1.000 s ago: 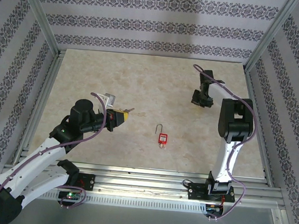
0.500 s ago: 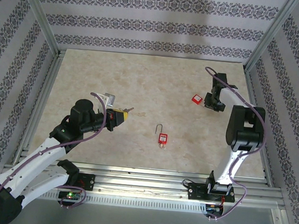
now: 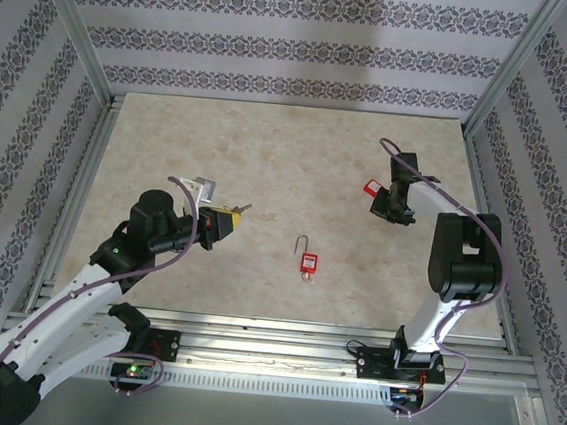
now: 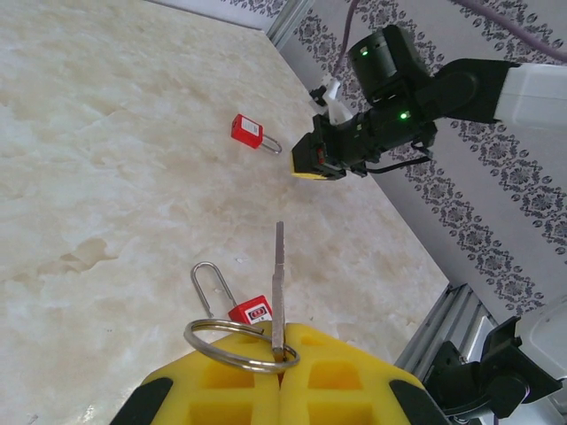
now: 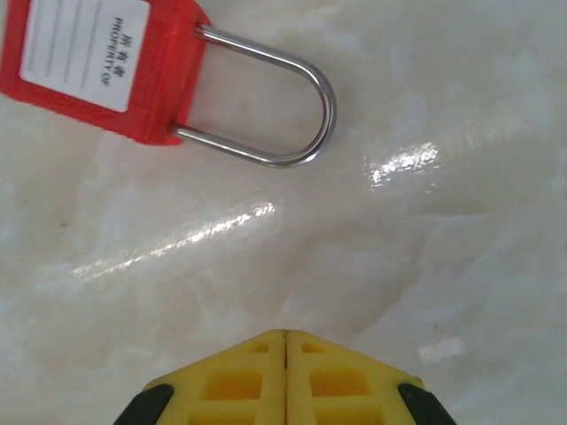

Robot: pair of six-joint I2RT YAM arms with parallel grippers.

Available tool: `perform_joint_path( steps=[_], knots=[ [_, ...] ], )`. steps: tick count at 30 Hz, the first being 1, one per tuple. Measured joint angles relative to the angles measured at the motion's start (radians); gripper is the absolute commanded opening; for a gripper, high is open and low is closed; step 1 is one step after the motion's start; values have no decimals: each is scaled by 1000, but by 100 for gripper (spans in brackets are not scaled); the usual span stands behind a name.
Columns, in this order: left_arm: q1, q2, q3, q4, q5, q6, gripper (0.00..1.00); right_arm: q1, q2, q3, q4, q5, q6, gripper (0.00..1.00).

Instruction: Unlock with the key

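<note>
Pinching the key (image 4: 278,274), blade out, my L gripper (image 4: 282,354) hangs near one padlock (image 3: 308,262); my R gripper (image 5: 285,341), pressed together & empty, hovers beside a 2nd padlock (image 5: 97,62). Step prob. securing a lock. Next: R opens, grips the body, steadies it for insertion

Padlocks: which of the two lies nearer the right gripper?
The far padlock, just beside the right gripper; the other padlock lies alone at mid-table.

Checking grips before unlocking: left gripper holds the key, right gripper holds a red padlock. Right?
Not quite. The left gripper does hold the key, but the right gripper is shut on nothing; the right wrist view shows the red padlock lying free ahead of it.
</note>
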Motion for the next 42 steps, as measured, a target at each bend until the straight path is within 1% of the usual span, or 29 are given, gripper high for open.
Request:
perform_joint_path(
  steps=[6, 16, 29, 40, 42],
  knots=[
    [0, -32, 0, -26, -11, 0, 0, -12, 35, 19, 13, 2, 0, 6],
    [0, -41, 0, -50, -23, 0, 0, -36, 153, 171, -19, 0, 0, 7],
    [0, -72, 0, -88, -45, 0, 0, -63, 249, 319, -74, -13, -4, 11],
    [0, -90, 0, -95, -50, 0, 0, -64, 346, 475, -91, -87, -3, 18],
    [0, -97, 0, -95, -50, 0, 0, -64, 352, 487, -90, -106, -2, 20]
  ],
)
